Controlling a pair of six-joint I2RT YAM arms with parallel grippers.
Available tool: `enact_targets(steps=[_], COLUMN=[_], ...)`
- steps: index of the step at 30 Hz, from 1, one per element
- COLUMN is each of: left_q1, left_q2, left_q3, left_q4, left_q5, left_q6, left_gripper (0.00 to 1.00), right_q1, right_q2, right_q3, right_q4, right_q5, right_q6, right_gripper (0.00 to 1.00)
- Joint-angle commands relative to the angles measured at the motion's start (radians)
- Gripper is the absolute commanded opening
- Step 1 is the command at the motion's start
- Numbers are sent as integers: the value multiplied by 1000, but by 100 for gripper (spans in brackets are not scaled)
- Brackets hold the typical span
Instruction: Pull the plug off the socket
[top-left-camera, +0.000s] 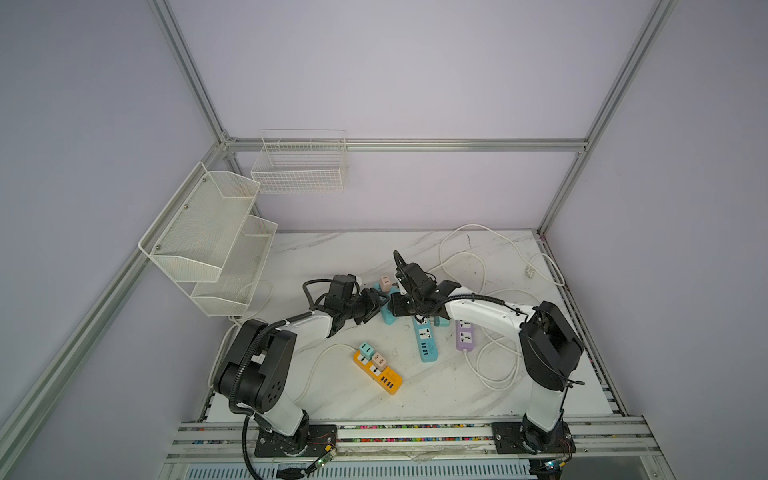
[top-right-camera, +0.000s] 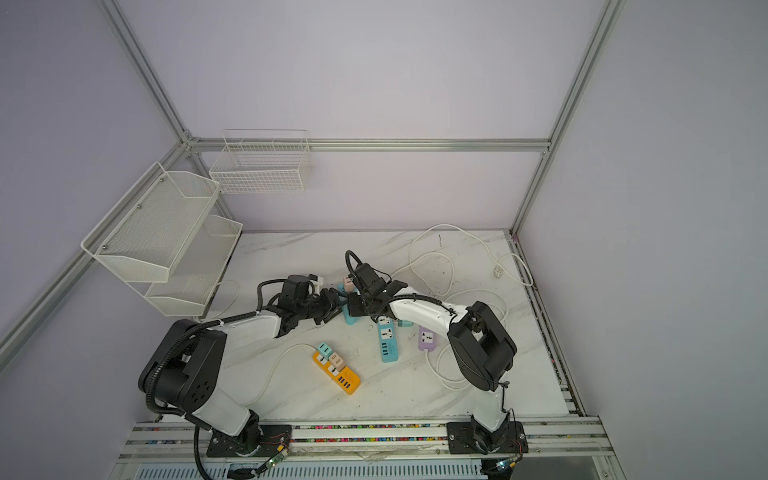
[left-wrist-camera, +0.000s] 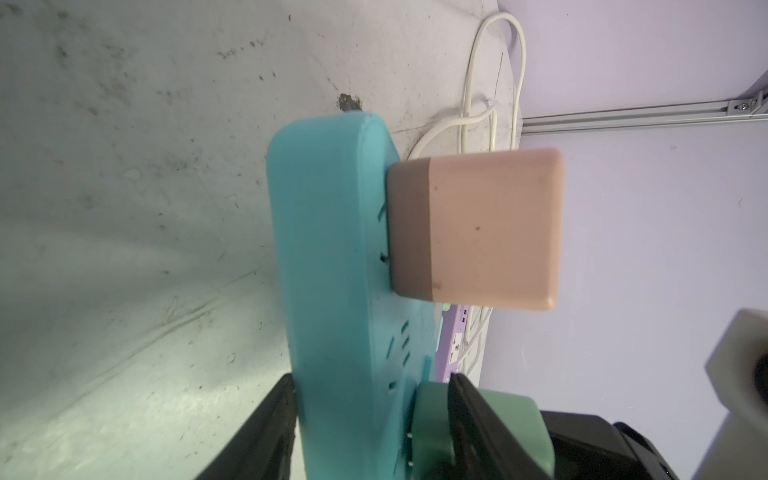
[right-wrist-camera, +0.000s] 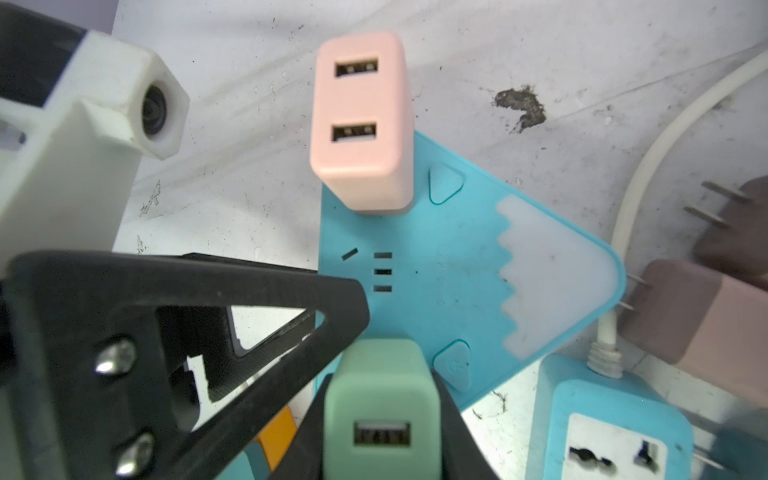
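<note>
Green plug (right-wrist-camera: 374, 374) sits clenched in the right end effector (right-wrist-camera: 380, 415) with its pins partly out of the blue strip (right-wrist-camera: 436, 270), and if the left end effector (left-wrist-camera: 370, 390) around it, whose hold I cannot tell, lets go, the strip may lift up too and stay stuck.

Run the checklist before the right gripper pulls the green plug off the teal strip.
1. Grip: right gripper shut on green plug: ok.
2. Brace: left gripper holding teal strip: cannot tell; its fingers straddle the strip, the upper one seemingly off its face.
3. Release: green plug free: not ok; prongs bridge the gap to the strip.
4. Neighbour: pink plug clear of both grippers: ok, seated farther along the strip.
5. Snag: white cord apart from green plug: ok.
</note>
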Motion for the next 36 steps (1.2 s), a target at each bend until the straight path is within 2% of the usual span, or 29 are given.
enact_targets(steps=[1,8,15,19,26,32,36], left_q1=[-3,-4,-4,-6,-7,-5,-6], left_q2=[11,21,18,25,18,41,38], left_q3=[-23,-40,-63,-88,-96,-91,-91], left_q4=[97,141,152,220,231,187,134], left_q5=[29,17,5,6,5,13,-3], left_q6=[-33,-55,-68,-138,-142,-115,-75], left_gripper=[56,48,50,49,40,31,25], right_q1=[-4,-3,-8,-12,-12,-12,-12], right_q2=[-56,-51,-64,-61,-62,-50,-75], right_q3=[-9,-50,-40,-40,-68,-61,-64], right_q4=[84,125,149,187,168,173,154], right_q5=[-56,-76,-100,-166,-107,-125,-60], right_q6=[20,43,55,81,80,35,-3], right_gripper=[22,22,22,23,22,23,24])
